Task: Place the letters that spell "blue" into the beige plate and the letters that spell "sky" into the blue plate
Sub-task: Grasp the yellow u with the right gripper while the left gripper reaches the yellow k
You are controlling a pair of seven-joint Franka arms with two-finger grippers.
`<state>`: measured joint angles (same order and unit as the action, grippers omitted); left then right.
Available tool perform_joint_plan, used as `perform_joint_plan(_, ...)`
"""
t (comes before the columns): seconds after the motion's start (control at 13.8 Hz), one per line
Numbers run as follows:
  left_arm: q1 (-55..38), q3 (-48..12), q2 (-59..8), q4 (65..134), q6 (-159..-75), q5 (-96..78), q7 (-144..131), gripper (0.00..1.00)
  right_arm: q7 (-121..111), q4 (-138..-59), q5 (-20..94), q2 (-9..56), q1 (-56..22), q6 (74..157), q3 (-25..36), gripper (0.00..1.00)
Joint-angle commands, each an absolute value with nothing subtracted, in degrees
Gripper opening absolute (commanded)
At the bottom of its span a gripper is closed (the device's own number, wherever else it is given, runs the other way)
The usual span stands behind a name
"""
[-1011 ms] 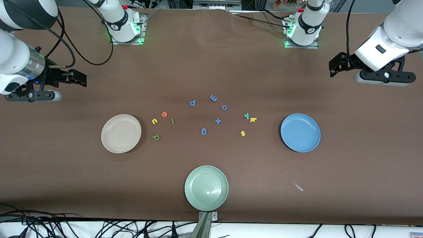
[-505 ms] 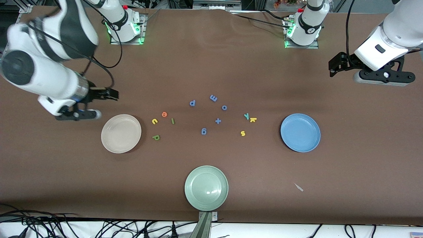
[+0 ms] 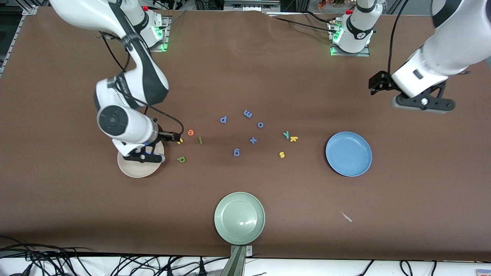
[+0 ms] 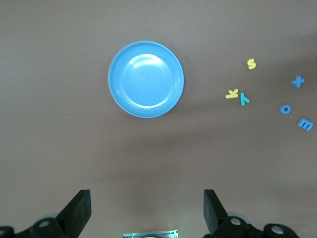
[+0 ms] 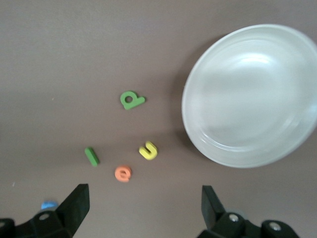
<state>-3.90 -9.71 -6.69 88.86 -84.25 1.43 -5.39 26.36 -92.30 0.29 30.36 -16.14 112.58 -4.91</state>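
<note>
STEP: approach, nothing plated | RIGHT gripper [image 3: 177,138]: fingers apart, empty, over yellow foam u [image 5: 148,150] beside round cream-beige plate [image 3: 132,171] | LEFT gripper [image 4: 146,210]: fingers apart, empty, moving above table toward round blue plate [image 3: 348,153] | NEXT: descend, pinch u.

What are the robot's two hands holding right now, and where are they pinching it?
Nothing. The right gripper, jaws open, hangs over the beige plate; the left gripper, jaws open, hangs over bare table.
</note>
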Motion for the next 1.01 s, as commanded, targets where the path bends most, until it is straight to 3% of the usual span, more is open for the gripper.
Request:
perform_joint_plan(0.0,-5.53,-10.63,-12.02,87.45,-85.16,0.62,-4.48,1.00,30.05,-96.47,0.18,32.78,-17.13,119.93,-4.48,1.00)
perform_joint_plan(0.22,-6.85,-11.77,-16.25,87.54,-89.20,0.79,-3.96,1.00,30.94,-105.28,0.09,32.69,-17.40,132.43,-4.48,1.00)
perform_joint_plan(0.58,-9.92,-12.21,-23.71,87.98,-96.49,0.26,7.10,1.00,32.61,-109.68,0.09,32.08,-17.93,135.35,-4.48,0.99)
perform_joint_plan(0.94,-13.18,-12.30,-30.40,90.08,-106.77,0.97,22.98,1.00,32.61,-111.80,-0.61,31.90,-17.93,138.07,-4.39,0.81)
